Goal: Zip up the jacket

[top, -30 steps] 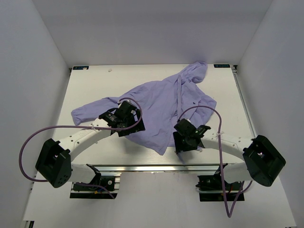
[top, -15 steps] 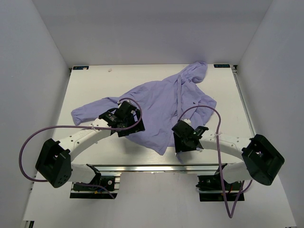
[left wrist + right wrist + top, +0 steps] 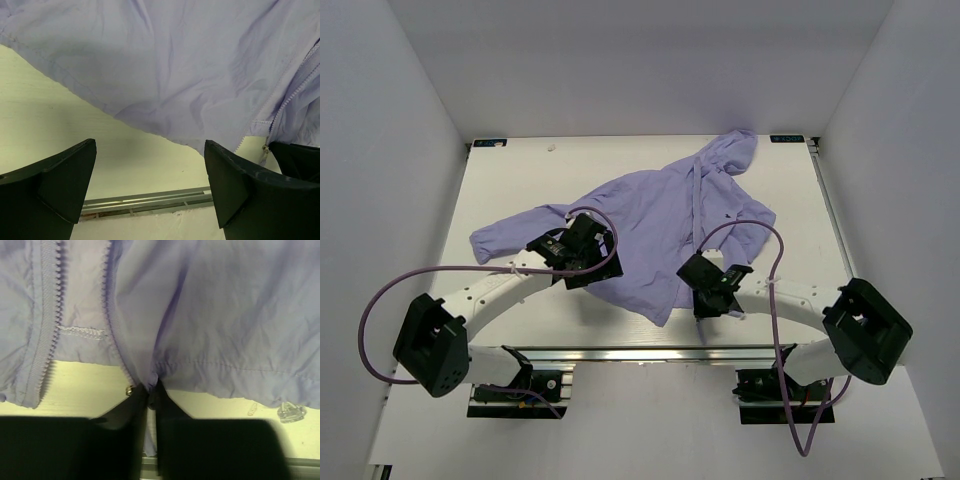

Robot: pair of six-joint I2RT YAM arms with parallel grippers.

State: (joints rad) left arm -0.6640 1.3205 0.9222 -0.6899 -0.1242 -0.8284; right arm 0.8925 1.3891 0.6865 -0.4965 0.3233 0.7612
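The lavender jacket [image 3: 665,215] lies spread over the table, hood at the far right, one sleeve out to the left. Its front zipper [image 3: 49,335] is apart, both toothed edges showing in the right wrist view. My right gripper [image 3: 151,390] is shut on the jacket's bottom hem beside the right row of teeth, with a fold of fabric pinched between the fingers and a small metal zipper end [image 3: 129,389] just left of them. My left gripper [image 3: 150,170] hangs open over bare table at the hem's near edge [image 3: 165,136], touching nothing. The zipper's lower end [image 3: 264,148] shows at its right finger.
The table's near edge with a metal rail [image 3: 150,200] runs just below the left gripper. A small clear plastic piece [image 3: 291,412] lies on the table right of the right gripper. White walls enclose the table on three sides.
My right gripper slid slightly left to the hem's corner and shut on the fabric. The left arm stayed still with its jaws wide.
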